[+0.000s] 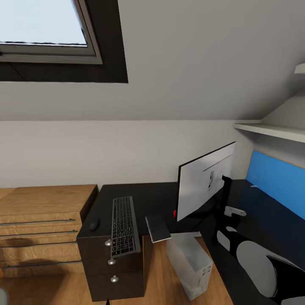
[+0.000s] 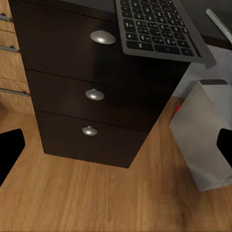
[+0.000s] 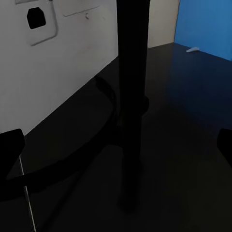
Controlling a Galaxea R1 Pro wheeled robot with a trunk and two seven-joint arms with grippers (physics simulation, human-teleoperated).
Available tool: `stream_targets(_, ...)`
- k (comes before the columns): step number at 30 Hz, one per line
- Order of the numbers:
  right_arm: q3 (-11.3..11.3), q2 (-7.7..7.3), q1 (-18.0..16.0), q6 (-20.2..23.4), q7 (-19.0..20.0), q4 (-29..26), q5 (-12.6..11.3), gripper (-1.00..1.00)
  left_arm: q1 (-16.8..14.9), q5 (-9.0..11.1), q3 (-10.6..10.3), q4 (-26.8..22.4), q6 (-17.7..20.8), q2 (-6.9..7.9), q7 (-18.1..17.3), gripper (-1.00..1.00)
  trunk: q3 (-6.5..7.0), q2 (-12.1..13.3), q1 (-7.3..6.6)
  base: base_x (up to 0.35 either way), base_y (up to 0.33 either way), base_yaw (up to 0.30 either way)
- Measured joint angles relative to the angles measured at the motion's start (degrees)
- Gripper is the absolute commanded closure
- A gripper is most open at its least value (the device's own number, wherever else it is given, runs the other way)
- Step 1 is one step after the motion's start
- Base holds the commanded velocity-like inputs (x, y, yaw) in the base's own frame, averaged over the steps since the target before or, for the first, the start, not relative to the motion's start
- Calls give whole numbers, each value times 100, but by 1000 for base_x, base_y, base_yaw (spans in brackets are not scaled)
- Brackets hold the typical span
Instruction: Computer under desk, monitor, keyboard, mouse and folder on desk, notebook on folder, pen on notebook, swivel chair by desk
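Here, monitor [image 3: 131, 96] arm stands btwn right gripper's [image 3: 116, 150] wide-apart jaws.

The monitor [image 1: 206, 185] shows its silver back, so its screen is hidden. The computer [image 1: 189, 264] is partly tucked under the table [image 1: 156, 199]. At lower right of the head view, the robot's arm [image 1: 254, 262] covers the table's near edge.

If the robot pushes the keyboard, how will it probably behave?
The keyboard looks thin and stiff, so it should slide as one piece on the glossy desk. Its near end overhangs the edge, so a pull toward the robot may tip it off.
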Motion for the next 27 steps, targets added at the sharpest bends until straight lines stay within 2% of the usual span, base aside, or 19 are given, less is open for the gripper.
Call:
stream_targets(4, -1, 0, 0, -75, 0, 7, -2, -100, 0, 15, 11, 8, -4, -14, 117, -100, -72, -161, 88, 0, 0, 0)
stream_targets(5, -1, 0, 0, -88, -1, 6, 0, -100, 0, 18, 9, 13, -9, -29, 452, -100, -90, -201, 110, 0, 0, 0)
stream_targets(6, -1, 0, 0, -93, -1, 6, 1, -100, 0, 17, 3, 16, -9, -44, 627, -100, -108, -241, 132, 0, 0, 0)
stream_targets(7, -1, 0, 0, -97, -1, 6, 2, -100, 0, 17, -9, 28, -12, -99, 1012, -100, -126, -281, 154, 0, 0, 0)
stream_targets(9, -1, -2, 0, -102, 0, 6, 3, -100, -1, 17, -14, 38, -13, -178, 1436, -100, -162, -361, 198, 0, 0, 0)
stream_targets(10, -2, -4, 0, -105, 0, 5, 4, -100, -1, 19, -15, 47, -18, -262, 1823, -100, -180, -401, 220, 0, 0, 0)
stream_targets(12, -2, -6, 0, -108, -2, 5, 4, -100, -1, 22, -14, 57, -23, -380, 2294, -100, -216, -482, 264, 0, 0, 0)
stream_targets(16, -1, -8, 0, -110, -2, 5, 5, -100, -1, 17, -20, 69, -32, -500, 2738, -100, -288, -642, 352, 0, 0, 0)
stream_targets(23, -2, -18, 4, -170, -1, 4, 10, -100, -1, 14, -28, 72, -29, -525, 2850, -100, -306, -684, 374, 0, 0, 0)
stream_targets(27, 2, -53, 15, -330, 2, 12, 28, -100, -1, -5, -17, 72, -63, -478, 2853, -100, -306, -684, 374, 0, 0, 0)
